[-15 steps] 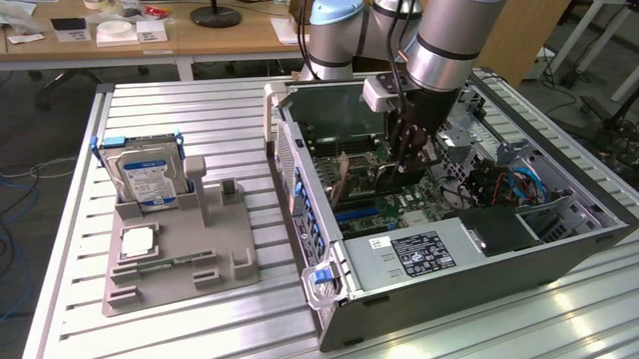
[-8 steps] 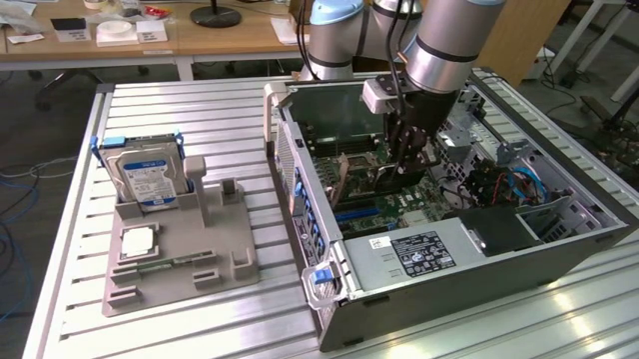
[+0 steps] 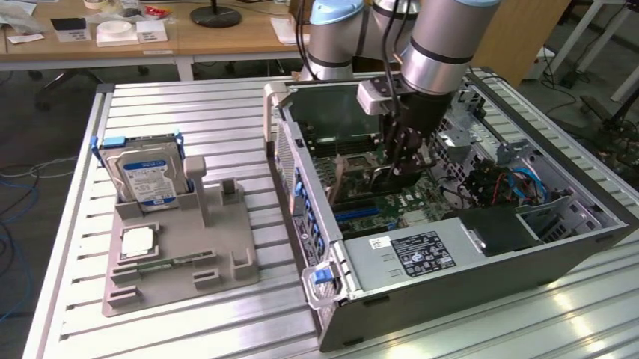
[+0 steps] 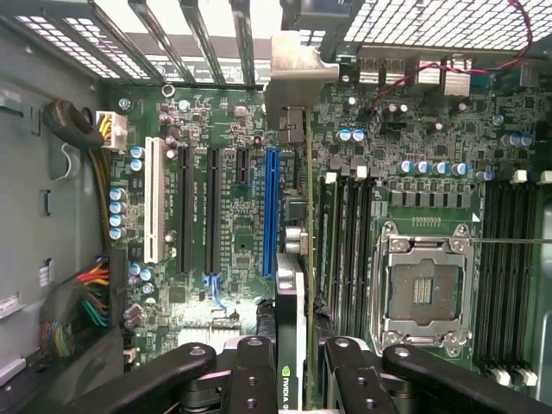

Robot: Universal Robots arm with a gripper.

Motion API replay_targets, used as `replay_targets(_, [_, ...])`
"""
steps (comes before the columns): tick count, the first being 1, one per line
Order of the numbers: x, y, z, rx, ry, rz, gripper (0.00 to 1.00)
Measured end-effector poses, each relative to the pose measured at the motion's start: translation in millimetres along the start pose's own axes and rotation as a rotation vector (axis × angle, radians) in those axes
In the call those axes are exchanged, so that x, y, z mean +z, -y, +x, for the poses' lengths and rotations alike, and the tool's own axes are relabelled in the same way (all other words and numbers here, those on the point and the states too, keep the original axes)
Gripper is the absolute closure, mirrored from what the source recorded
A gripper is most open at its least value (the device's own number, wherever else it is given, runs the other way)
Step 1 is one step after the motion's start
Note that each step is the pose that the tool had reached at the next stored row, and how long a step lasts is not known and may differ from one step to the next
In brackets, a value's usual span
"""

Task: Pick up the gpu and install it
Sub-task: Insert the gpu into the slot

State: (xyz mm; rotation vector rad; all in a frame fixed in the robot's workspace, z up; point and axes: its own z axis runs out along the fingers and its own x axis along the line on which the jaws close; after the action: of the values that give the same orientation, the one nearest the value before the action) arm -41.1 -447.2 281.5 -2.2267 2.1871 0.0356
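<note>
From here I see the arm reaching down into the open computer case [image 3: 499, 254], which lies on its side on the slatted metal table [image 3: 200, 105]. The gripper [image 4: 293, 366] is clamped on the gpu [image 4: 291, 302]: 1 finger presses each face of the card, and the card stands on edge between them. In the wrist view the black cooler side faces the long blue slot [image 4: 271, 211], the thin green board edge faces the memory slots [image 4: 345, 250], and the silver end bracket [image 4: 297, 78] points toward the slotted rear wall of the case. The card sits over the motherboard [image 4: 224, 233], just beside the blue slot; I cannot tell whether its lower edge touches the board. In the exterior view the gripper [image 3: 408, 153] hangs deep in the case with the gpu [image 3: 387, 178] dark beneath it, close to the processor socket [image 3: 355, 166]. At the exterior view's left, well apart from the case, a grey fixture [image 3: 215, 262] holds a hard drive [image 3: 148, 176] upright.
</note>
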Motion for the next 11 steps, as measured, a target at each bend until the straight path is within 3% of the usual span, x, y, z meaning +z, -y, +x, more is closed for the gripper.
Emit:
replay_targets(5, [4.2,-2.1,0.1,0.0,-0.0007,0.0104,0.73])
replay_targets(11, [6.3,-6.5,0.1,-0.001,-0.002,0.0183,0.73])
